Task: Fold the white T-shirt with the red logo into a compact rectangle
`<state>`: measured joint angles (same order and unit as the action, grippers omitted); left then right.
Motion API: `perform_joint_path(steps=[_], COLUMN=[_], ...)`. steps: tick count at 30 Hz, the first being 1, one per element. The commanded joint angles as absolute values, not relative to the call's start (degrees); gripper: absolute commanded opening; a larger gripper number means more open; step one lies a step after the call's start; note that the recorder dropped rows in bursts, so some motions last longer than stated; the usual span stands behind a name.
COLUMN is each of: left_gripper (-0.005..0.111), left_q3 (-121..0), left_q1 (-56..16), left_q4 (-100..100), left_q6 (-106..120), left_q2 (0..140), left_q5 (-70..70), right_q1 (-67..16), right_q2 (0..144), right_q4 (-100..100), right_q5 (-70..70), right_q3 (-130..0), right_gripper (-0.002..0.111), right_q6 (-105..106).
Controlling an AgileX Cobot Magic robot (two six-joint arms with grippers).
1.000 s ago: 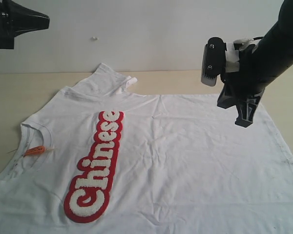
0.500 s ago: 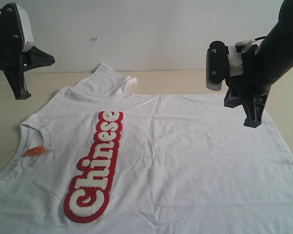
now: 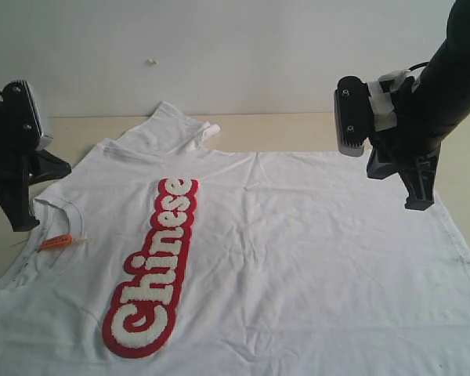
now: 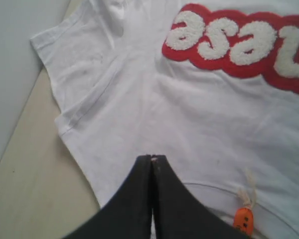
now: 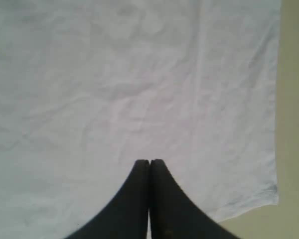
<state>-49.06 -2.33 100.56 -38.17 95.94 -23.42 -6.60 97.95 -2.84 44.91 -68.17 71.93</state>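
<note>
Left claw (image 3: 21, 225) had descended and right claw (image 3: 420, 205) had stayed at its height, both closed and empty; landing closed, we judged, could bunch the white T-shirt (image 3: 298, 258) beneath.

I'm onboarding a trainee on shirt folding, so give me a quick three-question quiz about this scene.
1. True or false: the black left gripper and black right gripper are both shut, holding nothing.
2. The small orange neck tag on the large white cotton T-shirt lies nearer which gripper? A) left B) right
3. What word do the puffy white letters on the long red fuzzy patch spell?
Key: 1 true; 2 A; 3 Chinese.
</note>
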Motion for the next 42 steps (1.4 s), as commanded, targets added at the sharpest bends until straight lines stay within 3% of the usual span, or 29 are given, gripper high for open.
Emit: perform_joint_path(steps=[1, 4, 6, 8, 11, 14, 15, 31, 42], left_gripper=[0.000, 0.000, 0.008, 0.024, 0.068, 0.101, 0.105, 0.105, 0.105], left_q3=[-48.5, -48.5, -48.5, -48.5, -48.5, -48.5, -48.5, -48.5, -48.5], left_q1=[-2.8, -2.8, -2.8, -2.8, -2.8, -2.8, -2.8, -2.8, -2.8], left_q4=[99.9, 99.9, 99.9, 99.9, 99.9, 99.9, 99.9, 99.9, 99.9], left_q6=[-43.2, -43.2, -45.2, -46.9, -46.9, -46.9, -47.0, -46.8, -53.8], left_q2=[91.1, 89.0, 88.2, 87.7, 87.6, 87.6, 87.6, 87.6, 85.1], left_q5=[-24.4, -24.2, -24.2, -24.5, -24.7, -24.2, -24.2, -24.2, -32.3], right_q1=[-6.7, -6.7, -6.7, -6.7, -6.7, -6.7, -6.7, -6.7, -6.7], right_q2=[97.8, 97.8, 97.8, 97.8, 97.8, 97.8, 97.8, 97.8, 97.8], right_q4=[-5.7, -8.5, -9.7, -10.0, -10.0, -10.0, -10.0, -12.0, -12.0], right_q5=[44.7, 44.7, 44.8, 45.2, 45.3, 45.3, 45.1, 44.0, 44.0], right_q3=[-68.4, -68.4, -68.4, -68.4, -68.4, -68.4, -68.4, -68.4, -68.4], right_gripper=[0.000, 0.000, 0.000, 0.000, 0.000, 0.000, 0.000, 0.000, 0.000], right_q6=[72.3, 72.3, 72.3, 72.3, 72.3, 72.3, 72.3, 69.9, 69.8])
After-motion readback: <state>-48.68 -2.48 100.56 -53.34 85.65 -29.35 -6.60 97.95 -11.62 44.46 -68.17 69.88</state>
